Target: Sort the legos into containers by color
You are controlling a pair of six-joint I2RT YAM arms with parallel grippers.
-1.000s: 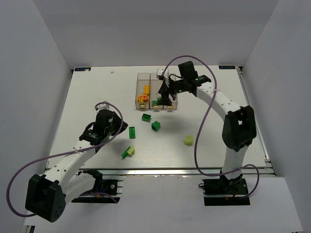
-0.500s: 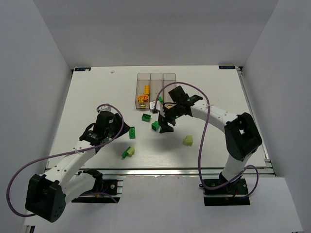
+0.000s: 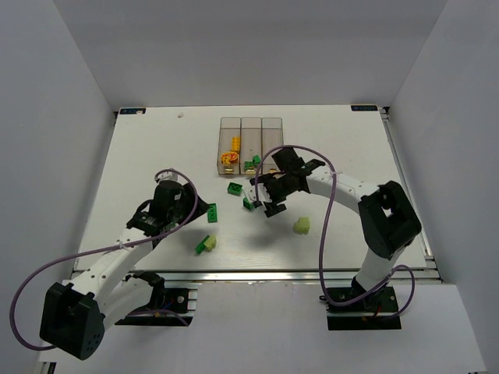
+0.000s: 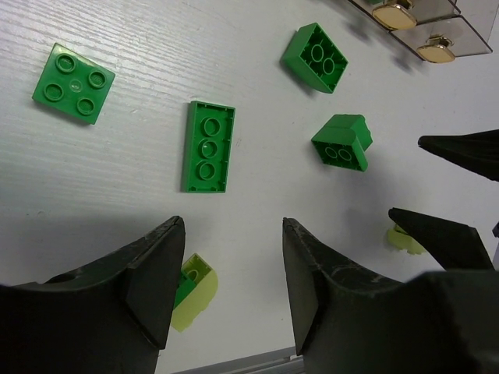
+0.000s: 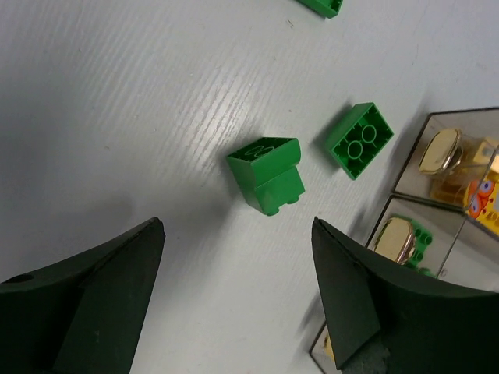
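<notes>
Three clear containers (image 3: pixel 272 128) stand in a row at the back. Orange legos (image 3: pixel 229 151) lie in the left bin, green ones (image 3: pixel 251 164) in the middle bin. My right gripper (image 3: pixel 260 205) hovers open just above a bright green brick (image 5: pixel 267 175), nothing between its fingers (image 5: pixel 343 288). Another green brick (image 5: pixel 359 140) lies closer to the bins. My left gripper (image 4: pixel 234 234) is open and empty, near a long green brick (image 4: pixel 208 146), a square green plate (image 4: pixel 74 83) and a yellow-green piece (image 4: pixel 191 284).
A pale yellow-green brick (image 3: pixel 302 225) lies alone to the right of the right gripper. The joined yellow-green and green piece (image 3: pixel 205 245) sits near the table's front edge. My right gripper's fingers (image 4: pixel 460 152) show at the right edge of the left wrist view.
My right arm has swung from above the bins down and toward me, over the loose green brick. My left gripper has opened wider.
</notes>
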